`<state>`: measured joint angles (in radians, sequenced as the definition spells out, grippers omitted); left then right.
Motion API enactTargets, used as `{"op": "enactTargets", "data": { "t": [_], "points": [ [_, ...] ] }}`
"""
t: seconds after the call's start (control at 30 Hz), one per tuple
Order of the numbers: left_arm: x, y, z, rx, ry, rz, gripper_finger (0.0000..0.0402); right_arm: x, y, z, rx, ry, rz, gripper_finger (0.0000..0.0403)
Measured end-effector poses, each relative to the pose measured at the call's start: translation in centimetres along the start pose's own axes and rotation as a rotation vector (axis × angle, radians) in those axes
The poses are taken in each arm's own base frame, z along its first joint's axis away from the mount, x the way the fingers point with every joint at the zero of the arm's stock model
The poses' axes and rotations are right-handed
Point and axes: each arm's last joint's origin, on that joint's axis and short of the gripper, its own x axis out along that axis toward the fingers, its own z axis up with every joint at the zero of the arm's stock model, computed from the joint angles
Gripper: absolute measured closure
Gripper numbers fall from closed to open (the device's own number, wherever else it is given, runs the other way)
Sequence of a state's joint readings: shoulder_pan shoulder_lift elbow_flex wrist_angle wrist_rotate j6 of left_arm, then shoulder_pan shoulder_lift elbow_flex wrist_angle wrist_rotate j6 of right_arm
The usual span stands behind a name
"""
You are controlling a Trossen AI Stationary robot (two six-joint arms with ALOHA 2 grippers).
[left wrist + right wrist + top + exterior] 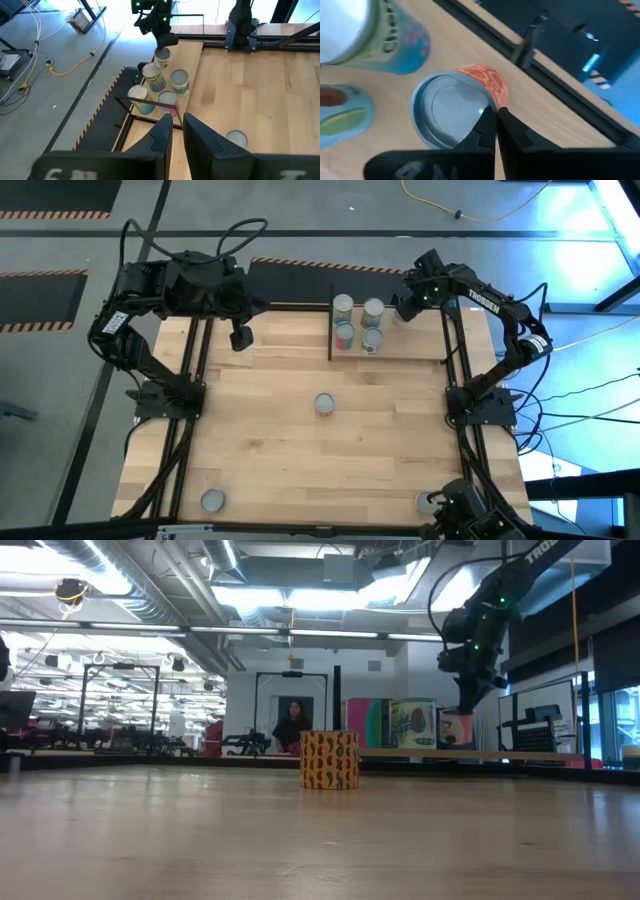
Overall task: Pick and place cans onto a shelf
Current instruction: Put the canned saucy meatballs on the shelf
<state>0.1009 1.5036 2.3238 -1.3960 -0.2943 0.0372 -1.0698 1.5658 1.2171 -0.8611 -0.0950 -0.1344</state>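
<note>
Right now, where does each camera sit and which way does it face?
High: overhead, straight down on the table; both arms show.
Low: table height, level across to the centre can; right gripper hangs beyond.
Left wrist: past the left gripper toward the shelf.
Right wrist: close over an orange can.
Shared: high and left wrist both show the shelved cans.

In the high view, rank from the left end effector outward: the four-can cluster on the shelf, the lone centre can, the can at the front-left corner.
Left end effector:
1. Four-can cluster, to its right on the shelf.
2. Centre can, mid-table, slightly farther.
3. Front-left can, at the near table edge, clearly farthest.
</note>
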Motion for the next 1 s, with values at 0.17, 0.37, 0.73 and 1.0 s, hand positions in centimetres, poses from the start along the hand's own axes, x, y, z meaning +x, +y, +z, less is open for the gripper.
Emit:
{"op": "enactTargets", "data": {
  "t": [0.17,0.37,0.73,1.0],
  "points": [
    [0.0,0.0,0.0,0.0,0.0,0.0,0.0364,-0.04,-0.44,-0.12,0.035,0.01,-0.035,0.0397],
    [0.0,0.0,0.0,0.0,0.0,0.0,0.0364,-0.05,-0.28,-0.04,0.031,-0.004,0.032,0.0397],
    [0.0,0.0,-0.01,0.0,0.001,0.0,0.0364,0.21,-0.42,0.13,0.033,-0.009,0.014,0.0397],
    [0.0,0.0,-0.01,0.0,0.001,0.0,0.0364,0.21,-0.44,0.12,0.035,-0.006,-0.003,0.0397]
  ]
}}
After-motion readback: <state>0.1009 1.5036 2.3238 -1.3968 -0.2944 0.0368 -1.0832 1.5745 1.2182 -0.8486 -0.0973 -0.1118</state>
